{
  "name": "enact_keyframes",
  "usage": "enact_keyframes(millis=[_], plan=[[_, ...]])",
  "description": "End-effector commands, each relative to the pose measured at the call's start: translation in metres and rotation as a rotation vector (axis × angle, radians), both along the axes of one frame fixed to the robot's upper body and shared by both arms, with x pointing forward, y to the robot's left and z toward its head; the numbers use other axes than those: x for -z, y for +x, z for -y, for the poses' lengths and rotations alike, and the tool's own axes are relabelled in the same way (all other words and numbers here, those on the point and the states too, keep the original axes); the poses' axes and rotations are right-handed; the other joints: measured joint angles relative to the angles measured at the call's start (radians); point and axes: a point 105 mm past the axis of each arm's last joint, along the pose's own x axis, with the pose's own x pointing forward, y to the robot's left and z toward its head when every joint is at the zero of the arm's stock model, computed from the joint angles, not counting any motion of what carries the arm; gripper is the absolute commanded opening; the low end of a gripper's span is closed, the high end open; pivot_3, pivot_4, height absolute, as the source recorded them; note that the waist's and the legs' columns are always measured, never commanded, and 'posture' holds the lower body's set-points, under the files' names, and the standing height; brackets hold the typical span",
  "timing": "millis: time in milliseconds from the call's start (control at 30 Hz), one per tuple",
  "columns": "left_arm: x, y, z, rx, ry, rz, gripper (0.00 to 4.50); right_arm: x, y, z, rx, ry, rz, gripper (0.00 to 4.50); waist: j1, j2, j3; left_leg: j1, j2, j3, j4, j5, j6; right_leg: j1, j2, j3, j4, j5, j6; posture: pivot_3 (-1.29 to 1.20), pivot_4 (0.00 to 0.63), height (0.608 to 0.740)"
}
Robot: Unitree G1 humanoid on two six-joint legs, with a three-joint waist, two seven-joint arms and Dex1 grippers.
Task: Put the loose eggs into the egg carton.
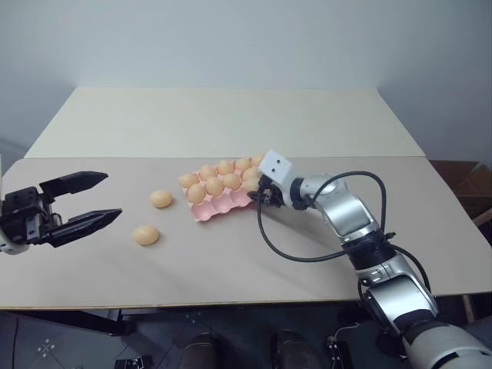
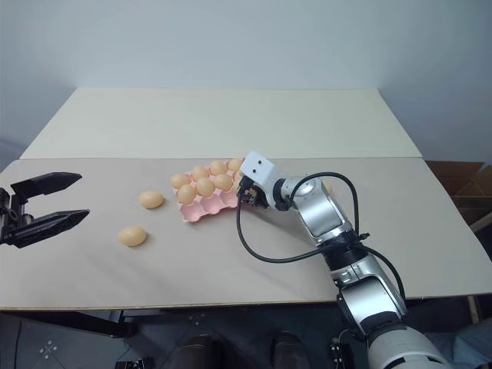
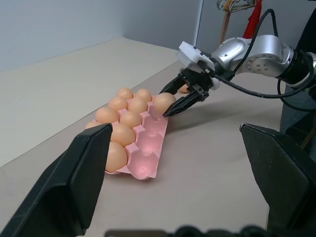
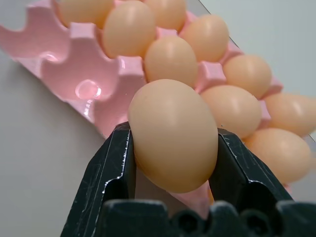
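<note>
Reaching leftward, the right gripper (image 3: 170,103) pinches one egg (image 4: 173,134) over the egg carton (image 1: 209,212) — perhaps ten eggs there; two loose eggs (image 1: 146,234) lie beyond, near the wide-open left gripper (image 1: 98,199).

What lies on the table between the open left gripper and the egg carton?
Two loose eggs lie apart on the table between the left gripper and the egg carton, as the left eye view shows.
</note>
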Motion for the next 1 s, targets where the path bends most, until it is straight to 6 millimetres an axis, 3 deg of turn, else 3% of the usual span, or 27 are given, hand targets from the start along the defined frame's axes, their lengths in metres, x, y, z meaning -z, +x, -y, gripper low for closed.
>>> enact_keyframes(millis=[33,133,333,400,533,700,1000], plan=[[-0.007,-0.003,0.004,0.023,0.017,0.025,4.5,-0.017,0.008,0.001,0.039,-0.003,0.073,1.96,-0.002,0.0,0.0,0.0,0.0,0.0,0.0,0.0,0.0,0.0,0.0,0.0,0.0,0.0,0.0,0.0,0.15,0.74],[-0.006,-0.005,0.004,0.026,0.022,0.022,4.5,-0.016,0.01,0.002,0.053,0.001,0.069,1.96,-0.004,0.0,0.0,0.001,0.0,0.0,0.0,0.0,0.0,0.0,0.0,0.0,0.0,0.0,0.0,0.0,0.15,0.74],[-0.004,-0.007,0.005,0.03,0.027,0.015,4.5,-0.021,0.012,0.002,0.076,0.026,0.087,3.82,-0.005,0.0,0.0,0.0,0.0,0.0,0.0,0.0,0.0,0.0,0.0,0.0,0.0,0.0,0.0,0.0,0.15,0.74],[-0.004,-0.007,0.005,0.036,0.029,0.01,4.5,-0.034,0.008,0.006,0.082,0.053,0.108,4.48,-0.005,0.0,0.0,0.0,0.0,0.0,0.0,0.0,0.0,0.0,0.0,0.0,0.0,0.0,0.0,0.0,0.15,0.74],[-0.002,-0.009,0.007,0.049,0.032,0.002,4.5,-0.058,-0.007,0.016,0.069,0.105,0.133,4.49,0.001,0.001,0.0,-0.001,0.0,-0.001,0.0,0.0,0.0,-0.001,0.0,0.0,0.0,0.0,0.0,0.0,0.15,0.74],[0.002,-0.009,0.007,0.055,0.036,-0.01,4.5,-0.071,-0.036,0.039,0.054,0.131,0.133,4.49,0.006,0.0,0.0,-0.002,0.0,-0.002,-0.001,0.0,0.0,0.0,0.0,-0.002,-0.001,0.0,0.0,0.0,0.15,0.74],[0.019,-0.016,-0.006,0.021,0.062,-0.071,4.5,-0.065,-0.08,0.129,0.137,0.07,0.098,4.49,0.005,0.001,0.0,-0.001,0.0,-0.001,-0.001,0.0,0.0,0.001,0.0,-0.001,-0.006,0.0,0.0,0.0,0.15,0.74]])
